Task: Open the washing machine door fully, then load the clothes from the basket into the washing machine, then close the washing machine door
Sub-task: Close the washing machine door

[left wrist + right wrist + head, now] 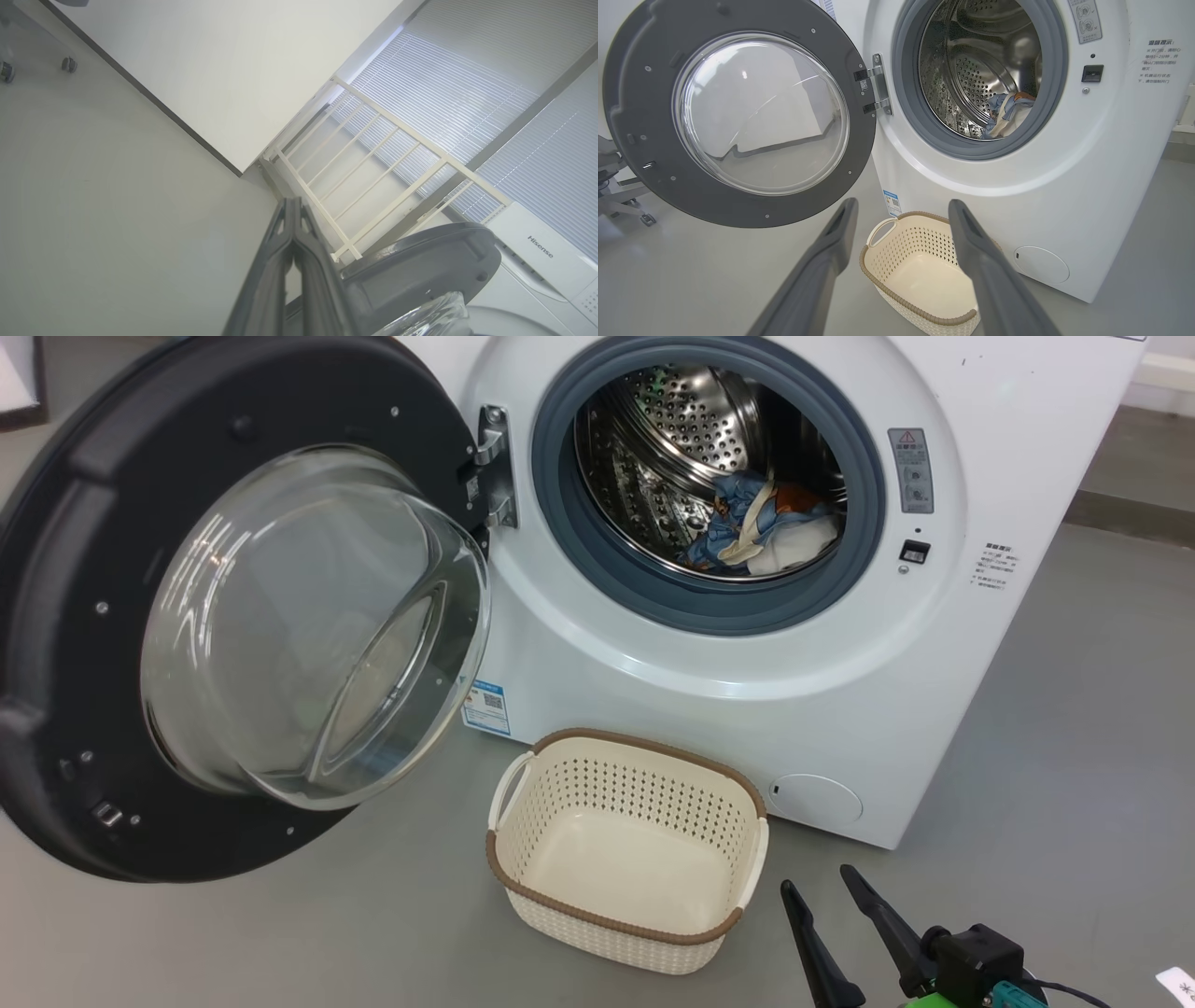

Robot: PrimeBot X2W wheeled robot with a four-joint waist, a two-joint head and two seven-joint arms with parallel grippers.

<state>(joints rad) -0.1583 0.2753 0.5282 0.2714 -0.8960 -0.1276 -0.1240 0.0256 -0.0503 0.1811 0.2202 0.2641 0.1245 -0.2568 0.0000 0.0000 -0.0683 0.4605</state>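
Door (65, 616) hangs wide open on the left of the washer (747, 700), glass bowl bulging toward us. Clothes (766, 527) are in: a blue and white bundle lying low on the right side of the drum (681, 420), behind the grey gasket (560, 523). Basket (644, 747) sits on the floor (280, 943) just in front of the washer, below the opening, and it's empty. Right gripper (819, 879) hovers just beside the basket's right end, fingers spread wide, nothing between them. Left gripper (293, 205) is up by the door's rim, fingers pressed tight together, holding nothing, pointing toward a white railing (392, 121)
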